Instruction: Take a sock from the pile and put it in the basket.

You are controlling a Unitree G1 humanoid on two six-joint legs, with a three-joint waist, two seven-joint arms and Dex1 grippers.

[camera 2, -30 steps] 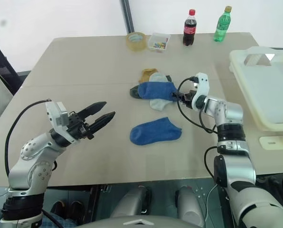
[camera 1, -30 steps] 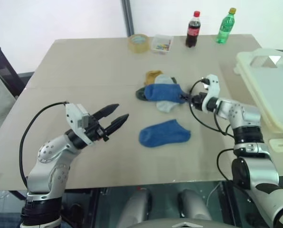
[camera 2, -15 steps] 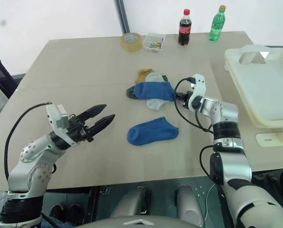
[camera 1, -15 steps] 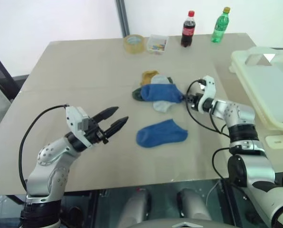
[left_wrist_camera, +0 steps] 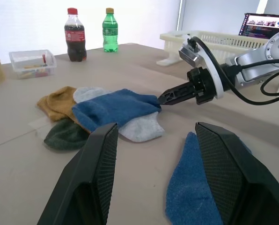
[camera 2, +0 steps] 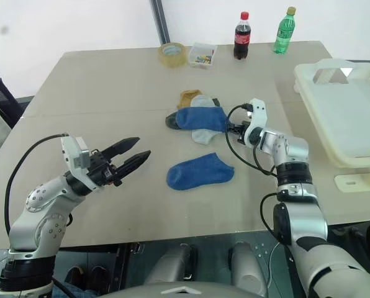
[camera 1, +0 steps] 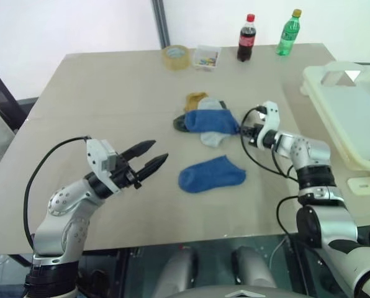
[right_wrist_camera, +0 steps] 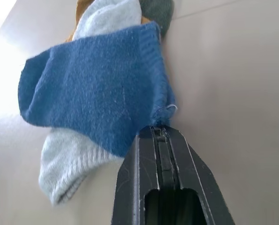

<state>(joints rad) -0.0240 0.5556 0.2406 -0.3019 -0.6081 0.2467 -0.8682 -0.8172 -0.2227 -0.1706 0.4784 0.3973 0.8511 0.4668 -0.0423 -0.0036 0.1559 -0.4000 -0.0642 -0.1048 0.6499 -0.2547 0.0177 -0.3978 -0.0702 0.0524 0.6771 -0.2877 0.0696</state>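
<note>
At the middle of the tan table (camera 1: pixel 110 93), the pile (camera 1: pixel 207 118) lies as a loose cluster: a mustard-yellow sock (camera 1: pixel 197 99) at the far edge, a dark green sock (camera 1: pixel 184 123) on the robot's left, a pale grey sock (camera 1: pixel 213 136) underneath, and a blue sock (camera 1: pixel 211 120) lying on top. The right arm reaches forward and inward, forearm low over the table, its wrist angled slightly down toward the pile. The right gripper (right_wrist_camera: pixel 159 130) has its black fingers pressed together on the right-hand edge of that top blue sock, pinching the fabric at its hem. A second blue sock (camera 1: pixel 211 174) lies apart, nearer the robot. The left arm is bent at the elbow over the near left part of the table, well apart from the socks; the left gripper (camera 1: pixel 149 156) points roughly level toward the middle, fingers spread with nothing between them. The basket (camera 1: pixel 343 118) sits at the table's right edge. At the far edge stand a tape roll (camera 1: pixel 175 56), a small clear box (camera 1: pixel 208 57), a cola bottle (camera 1: pixel 248 38) and a green bottle (camera 1: pixel 288 33)
</note>
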